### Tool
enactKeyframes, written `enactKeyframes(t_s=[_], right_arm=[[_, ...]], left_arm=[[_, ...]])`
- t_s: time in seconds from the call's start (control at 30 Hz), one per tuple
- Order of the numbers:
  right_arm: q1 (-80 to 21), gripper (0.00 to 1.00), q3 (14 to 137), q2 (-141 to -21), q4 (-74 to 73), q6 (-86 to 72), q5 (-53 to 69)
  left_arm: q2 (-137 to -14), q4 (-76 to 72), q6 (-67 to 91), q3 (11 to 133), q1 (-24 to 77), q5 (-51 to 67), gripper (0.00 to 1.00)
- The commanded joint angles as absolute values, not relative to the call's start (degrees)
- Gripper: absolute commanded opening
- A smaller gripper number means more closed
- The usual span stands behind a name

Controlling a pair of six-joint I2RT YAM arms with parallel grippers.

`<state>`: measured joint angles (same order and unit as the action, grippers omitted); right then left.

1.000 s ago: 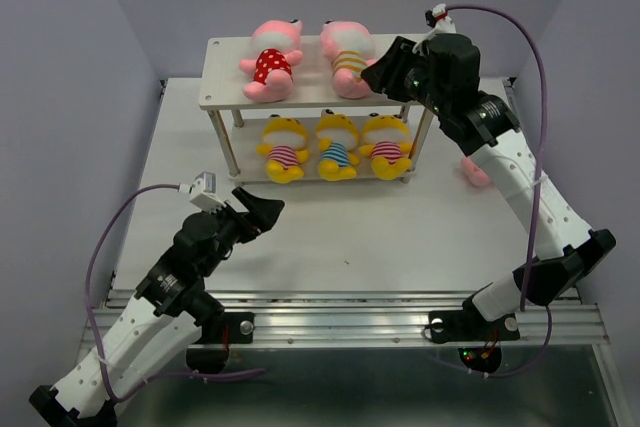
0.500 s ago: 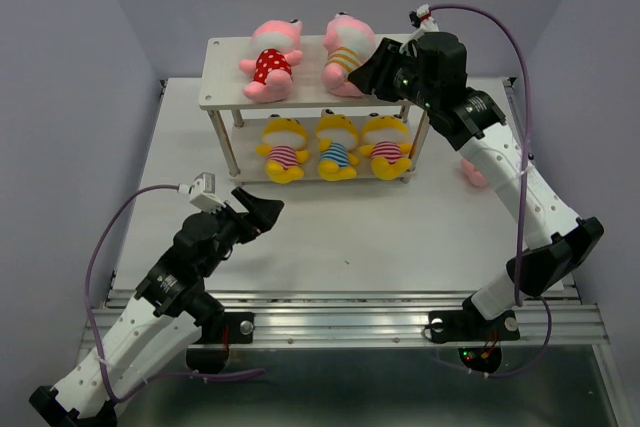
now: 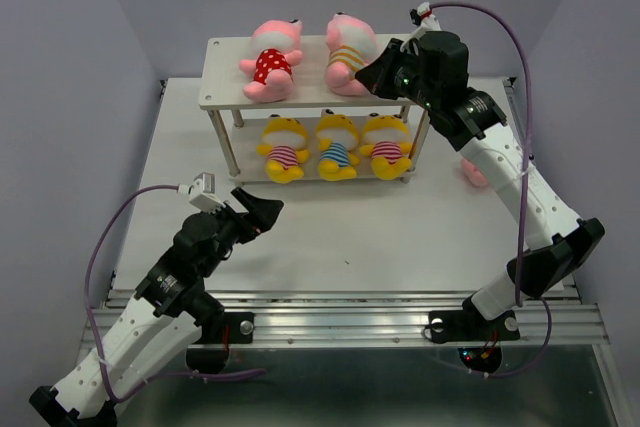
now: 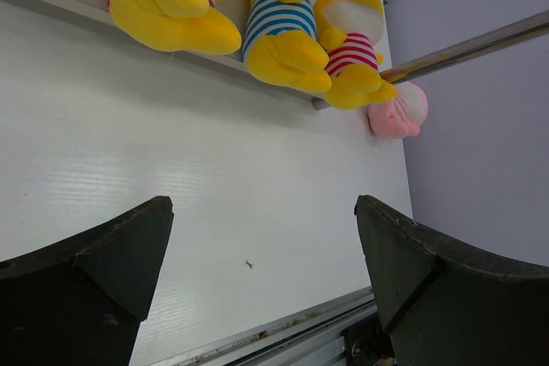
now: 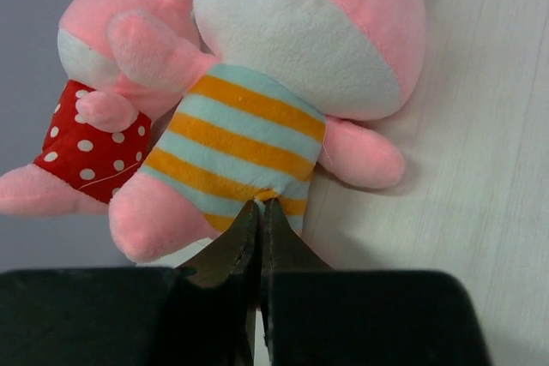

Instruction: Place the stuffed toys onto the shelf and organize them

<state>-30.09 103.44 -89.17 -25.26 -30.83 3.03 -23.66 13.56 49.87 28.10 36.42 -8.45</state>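
On the shelf (image 3: 225, 72) the top board holds a pink toy in a red-dotted shirt (image 3: 270, 59) and a pink toy in an orange-striped shirt (image 3: 348, 47). My right gripper (image 3: 368, 75) is shut on the hem of that striped shirt (image 5: 257, 126), jaws pinching the cloth (image 5: 260, 205). The dotted toy (image 5: 94, 126) lies right beside it. Three yellow toys (image 3: 284, 147) (image 3: 337, 145) (image 3: 386, 141) sit on the lower board. A third pink toy (image 3: 476, 175) lies on the table, partly behind the right arm. My left gripper (image 3: 262, 212) is open and empty over the table (image 4: 264, 250).
The shelf's right end of the top board (image 5: 480, 169) is bare wood. The left wrist view shows the yellow toys (image 4: 287, 27), the pink toy on the table (image 4: 396, 113) near the right wall, and the metal rail at the table's near edge (image 3: 350, 312).
My right gripper has moved slightly left over the top board, closing on the orange-striped pink toy's shirt. The left arm has not moved.
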Motion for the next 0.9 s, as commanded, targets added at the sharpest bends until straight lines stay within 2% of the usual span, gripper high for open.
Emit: enactKeyframes(t_s=[0.0,0.37,0.77,0.8,0.83,0.87], right_arm=[[-30.41,0.01,104.33,-87.10,-22.68,-27.61,4.22],[-30.41,0.01,104.50,-87.63,-22.33,-19.78,13.79],[-30.41,0.01,104.85,-87.80,-22.41,-18.72,14.68],[-30.41,0.08,104.85,-87.89,-22.41,-18.98,13.98],[-30.41,0.20,104.85,-87.89,-22.33,-19.51,13.19],[-30.41,0.28,104.85,-87.80,-22.32,-19.86,11.97]], left_arm=[[-23.64,12.66,49.22,28.74,36.65,-9.05,0.99],[-23.55,12.75,49.04,28.65,36.74,-9.05,0.99],[-23.73,12.92,48.96,28.83,36.65,-9.23,0.99],[-23.82,12.92,48.96,28.92,36.65,-9.23,0.99],[-23.91,12.92,48.96,28.92,36.65,-9.23,0.99],[-23.99,12.92,49.04,29.00,36.65,-9.32,0.99]])
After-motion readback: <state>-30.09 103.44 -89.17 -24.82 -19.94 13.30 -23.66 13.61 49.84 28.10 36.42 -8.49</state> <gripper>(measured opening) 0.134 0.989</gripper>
